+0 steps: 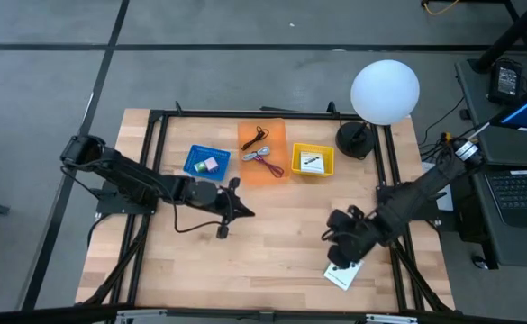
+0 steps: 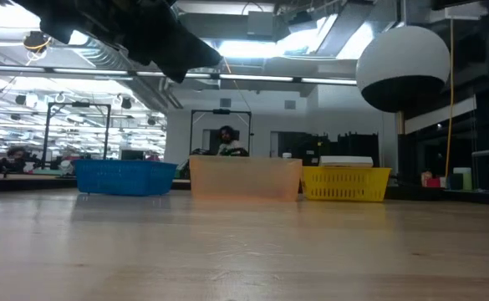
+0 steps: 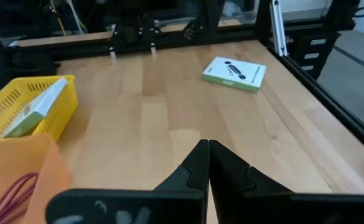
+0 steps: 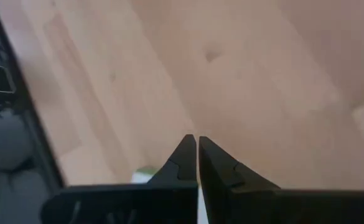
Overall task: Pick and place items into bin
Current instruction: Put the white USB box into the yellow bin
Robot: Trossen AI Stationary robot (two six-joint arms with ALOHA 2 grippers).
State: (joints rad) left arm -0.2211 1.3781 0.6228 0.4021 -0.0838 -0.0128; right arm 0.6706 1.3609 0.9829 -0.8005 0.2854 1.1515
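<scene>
Three bins stand in a row on the far half of the table. The blue bin [image 1: 206,162] holds tiny pink and green pieces, the orange bin [image 1: 263,150] holds black and reddish cables, and the yellow bin [image 1: 313,160] holds one white card. A second white card [image 1: 342,275] with a green edge lies flat near the table's near right corner, also seen as card [image 3: 234,73]. My right gripper [image 1: 340,245] [image 4: 197,144] is shut high above that card's far end. My left gripper [image 1: 238,207] [image 3: 208,149] is shut over bare wood near the middle of the table.
A white globe lamp [image 1: 385,90] on a black base [image 1: 355,139] stands at the far right, beside the yellow bin. A black frame rail [image 1: 245,114] runs around the table. Bare wood [image 1: 281,234] lies between the two grippers. A laptop [image 1: 520,189] sits off the right edge.
</scene>
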